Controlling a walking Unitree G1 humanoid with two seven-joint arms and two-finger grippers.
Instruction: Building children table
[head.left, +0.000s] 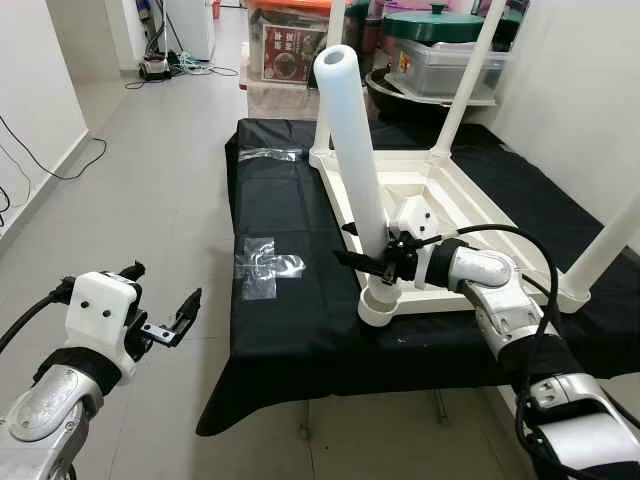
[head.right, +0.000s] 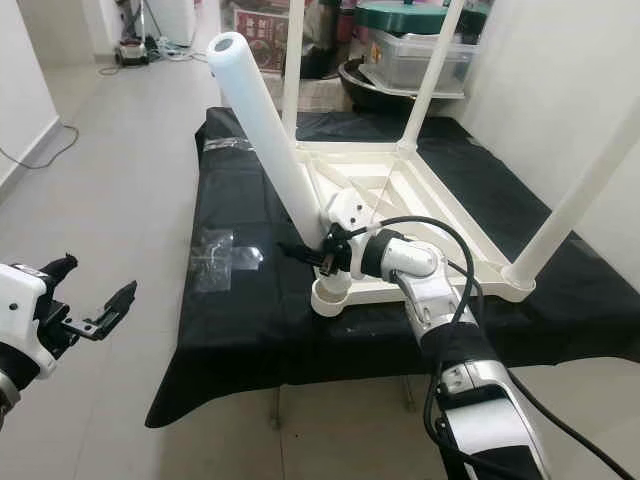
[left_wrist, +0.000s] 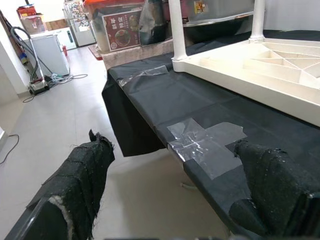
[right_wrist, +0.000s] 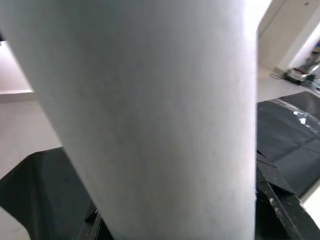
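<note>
- One long white plastic tube leg (head.left: 352, 150), tilted in the corner socket of the upturned white tabletop (head.left: 470, 215), is pinched low by the right gripper (head.left: 385, 262).
- Stiff, light, smooth plastic is judged; a low hold suits.
- Spread fingers are shown on the idle left gripper (head.left: 165, 305), well apart from the tabletop.

Your head stereo pair looks forward and down from above onto the black-covered table (head.left: 290, 300). Both eyes share the upturned white tabletop (head.left: 440, 200), the leaning white leg (head.left: 355, 160) and the clear tape patch (head.right: 215, 255); the right eye sits slightly offset, so everything slides leftward. Your left wrist camera faces along the left gripper (left_wrist: 175, 200) from low beside the table edge, seeing the same tape patch and tabletop corner, with floor behind. Your right wrist camera sits very close to the leg, pressed against its blurred surface.
</note>
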